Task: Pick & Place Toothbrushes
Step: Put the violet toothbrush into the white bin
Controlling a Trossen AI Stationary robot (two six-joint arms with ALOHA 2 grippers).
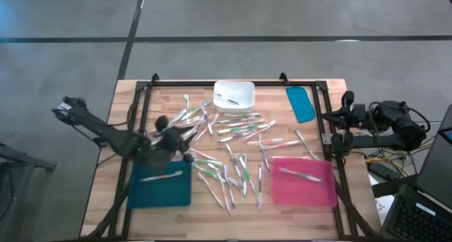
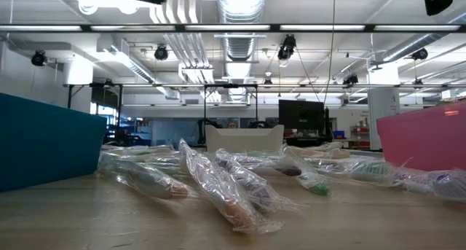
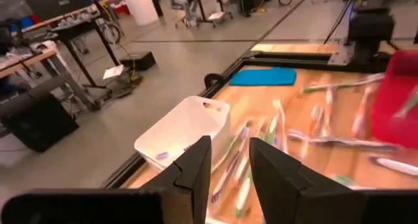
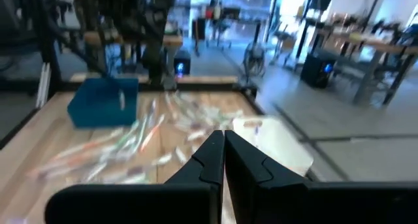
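Many wrapped toothbrushes (image 1: 236,147) (image 2: 218,184) lie scattered flat on the wooden table's middle. One toothbrush (image 1: 164,176) lies in the teal tray (image 1: 141,192), one (image 1: 300,173) in the pink tray (image 1: 318,192), and one (image 1: 227,99) in the white bin (image 1: 244,90). My left gripper (image 1: 188,133) (image 3: 230,168) hovers open above the left part of the pile, just beyond the teal tray, pointing toward the bin and the far right, with nothing between its fingers. My right gripper (image 1: 336,129) (image 4: 223,152) is shut and empty at the table's right edge.
A flat teal lid (image 1: 301,103) lies at the far right of the table, next to the white bin. A black frame (image 1: 233,82) runs along the table's edges. Bare wood shows along the near edge between the two trays.
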